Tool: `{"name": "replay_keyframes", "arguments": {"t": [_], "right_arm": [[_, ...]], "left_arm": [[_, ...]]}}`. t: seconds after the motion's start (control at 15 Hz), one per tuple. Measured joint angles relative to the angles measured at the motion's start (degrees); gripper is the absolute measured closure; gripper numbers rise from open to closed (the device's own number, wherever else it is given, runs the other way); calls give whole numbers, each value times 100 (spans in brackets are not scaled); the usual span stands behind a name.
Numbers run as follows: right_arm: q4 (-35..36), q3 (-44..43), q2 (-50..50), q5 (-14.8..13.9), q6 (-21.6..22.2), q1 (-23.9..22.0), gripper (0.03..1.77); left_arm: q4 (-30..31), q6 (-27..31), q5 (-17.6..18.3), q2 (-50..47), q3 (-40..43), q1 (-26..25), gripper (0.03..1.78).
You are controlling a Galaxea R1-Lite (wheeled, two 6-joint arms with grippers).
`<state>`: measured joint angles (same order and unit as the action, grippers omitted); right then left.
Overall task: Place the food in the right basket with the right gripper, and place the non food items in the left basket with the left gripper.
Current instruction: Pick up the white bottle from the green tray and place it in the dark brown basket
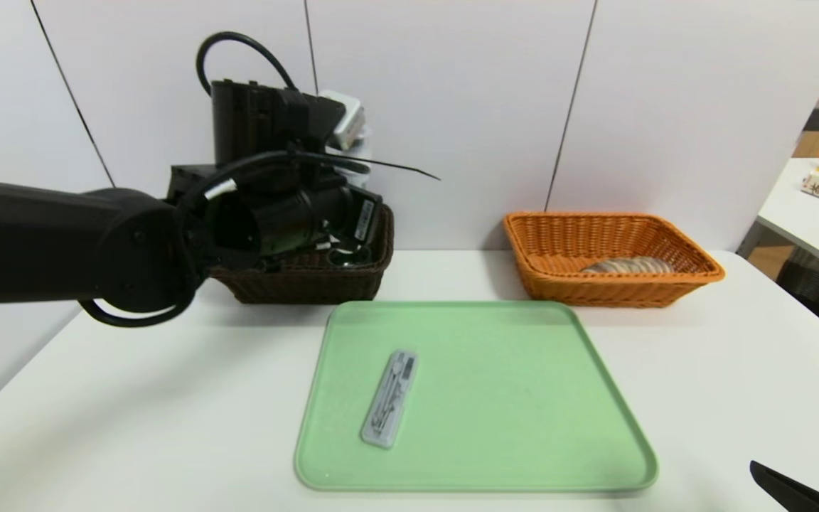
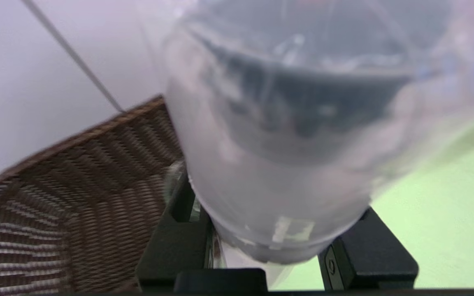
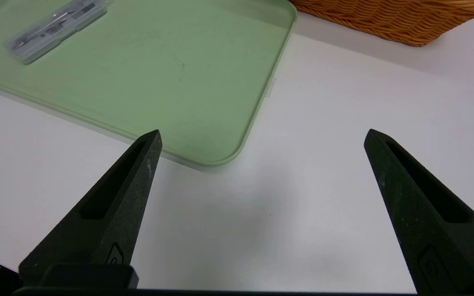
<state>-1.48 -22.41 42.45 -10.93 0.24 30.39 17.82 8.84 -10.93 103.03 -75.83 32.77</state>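
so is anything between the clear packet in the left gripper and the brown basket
Nothing visible. The left gripper is shut on the clear packet, and the brown basket lies open right beside it. What the packet hides can't be seen.

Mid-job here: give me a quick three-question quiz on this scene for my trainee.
1. True or false: the left gripper is shut on a clear plastic packet.
2. What lies on the green tray? A) slim grey case B) banana C) mug
3. Fill in: the right gripper, open over the white table, holds ____.

Key: 1 true; 2 A, the slim grey case; 3 nothing.
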Motion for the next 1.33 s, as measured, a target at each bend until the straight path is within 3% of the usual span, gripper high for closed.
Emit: {"name": "replay_keyframes", "arguments": {"t": [0.27, 0.53, 0.8, 1.33], "right_arm": [[2, -7, 16, 7, -2, 1, 10], [10, -11, 49, 7, -2, 9, 10], [7, -17, 83, 5, -6, 9, 10], [7, -71, 162, 11, -62, 9, 10]], "left_arm": [[-1102, 144, 438, 210, -979, -680, 114], [-1543, 290, 667, 909, -1825, -1265, 114], [-1601, 223, 968, 1568, -2131, -1674, 114], [-1432, -184, 1025, 1992, -1919, -1849, 114]]}}
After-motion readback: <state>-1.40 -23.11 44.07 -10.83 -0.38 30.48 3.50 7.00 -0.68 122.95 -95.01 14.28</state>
